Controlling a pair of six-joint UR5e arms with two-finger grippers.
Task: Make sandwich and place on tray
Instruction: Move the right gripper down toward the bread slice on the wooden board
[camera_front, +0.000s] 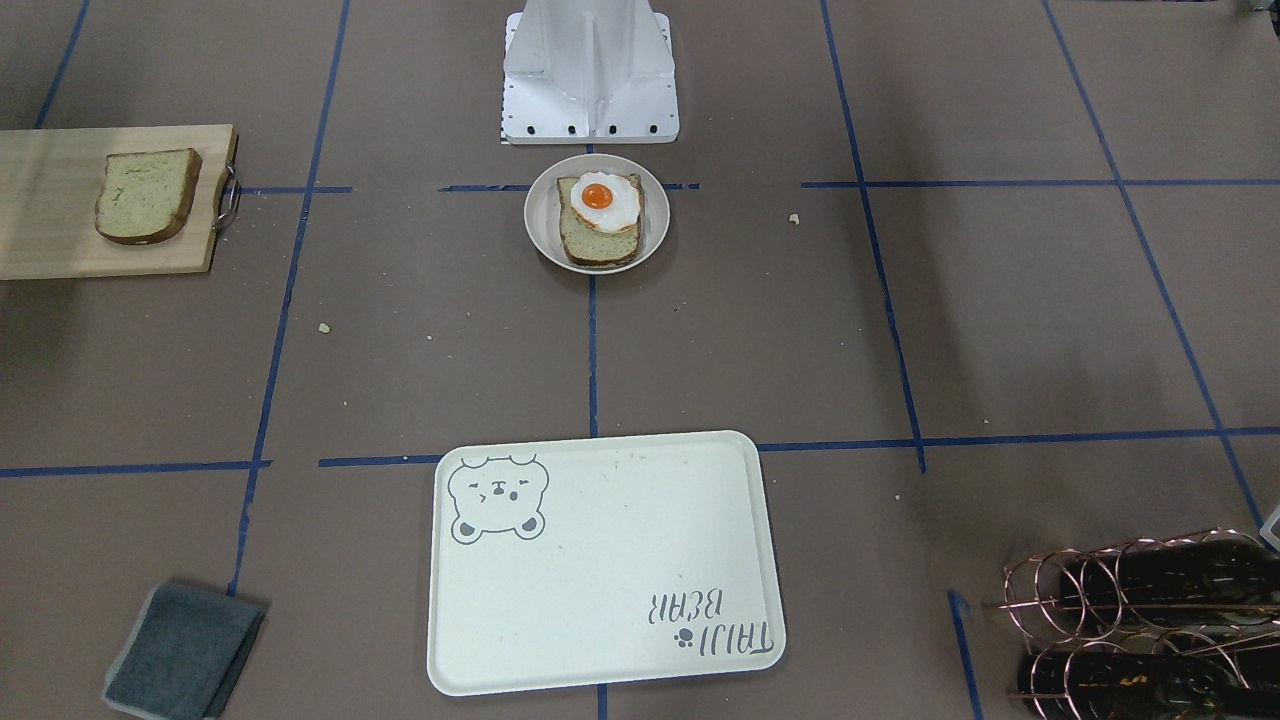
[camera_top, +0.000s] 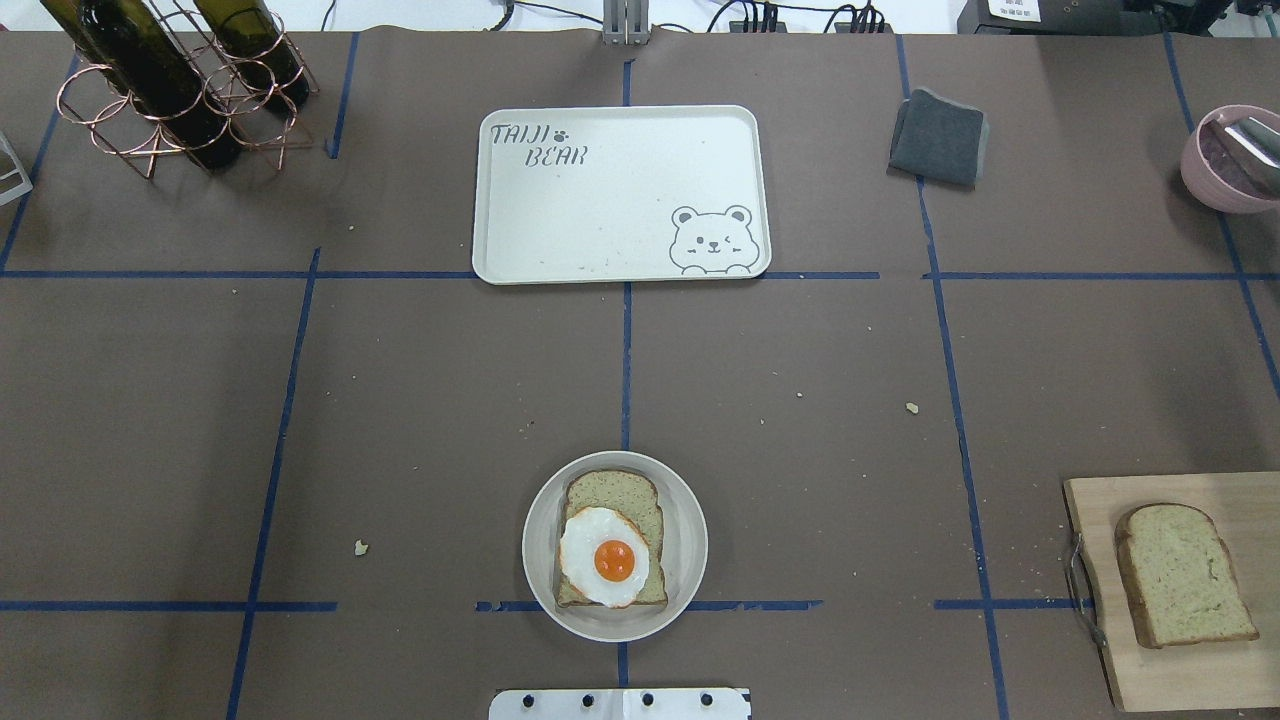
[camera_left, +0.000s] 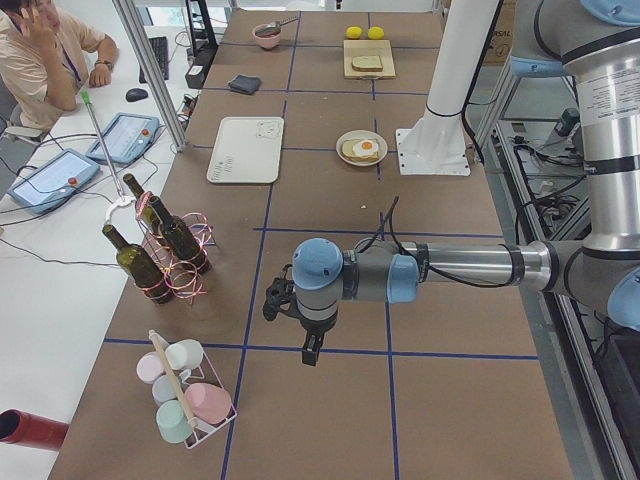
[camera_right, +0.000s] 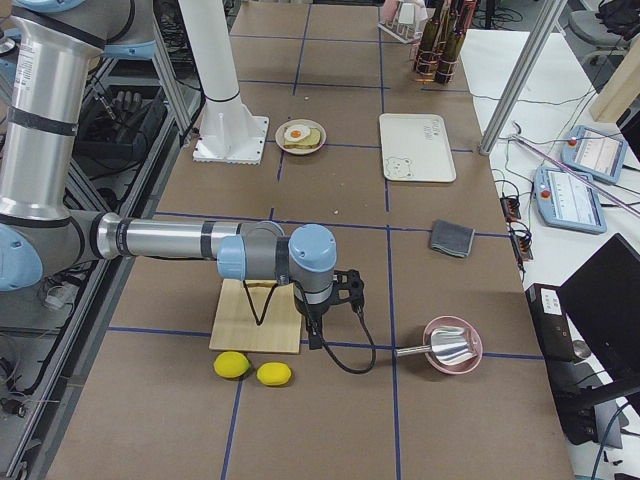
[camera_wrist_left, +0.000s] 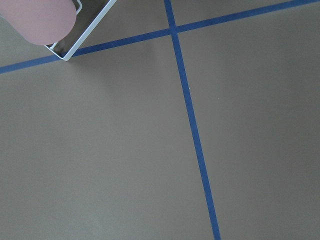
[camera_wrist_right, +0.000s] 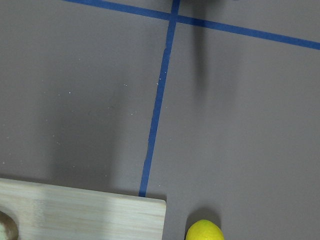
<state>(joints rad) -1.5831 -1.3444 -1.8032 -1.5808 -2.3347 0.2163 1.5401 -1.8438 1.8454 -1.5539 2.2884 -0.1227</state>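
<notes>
Sitting on the plate (camera_top: 690, 545), egg-topped bread slice (camera_top: 612, 540), second slice (camera_top: 1183, 574) lay on cutting board (camera_top: 1230, 670), tray (camera_top: 600, 210) stood well apart, left gripper (camera_left: 311, 348) and right gripper (camera_right: 316, 330) appeared only in side views, both empty, open or closed impossible to tell.

Light: even and diffuse, from above. Tray (camera_top: 600, 200): brightest surface I see, sharp in the overhead view. Shadows: soft, narrow along the tray's rim; broad dim patches on the table (camera_front: 1000, 330) beside the tray, front-facing view. Left wrist view: pink cup (camera_wrist_left: 40, 20) possibly out of focus.
</notes>
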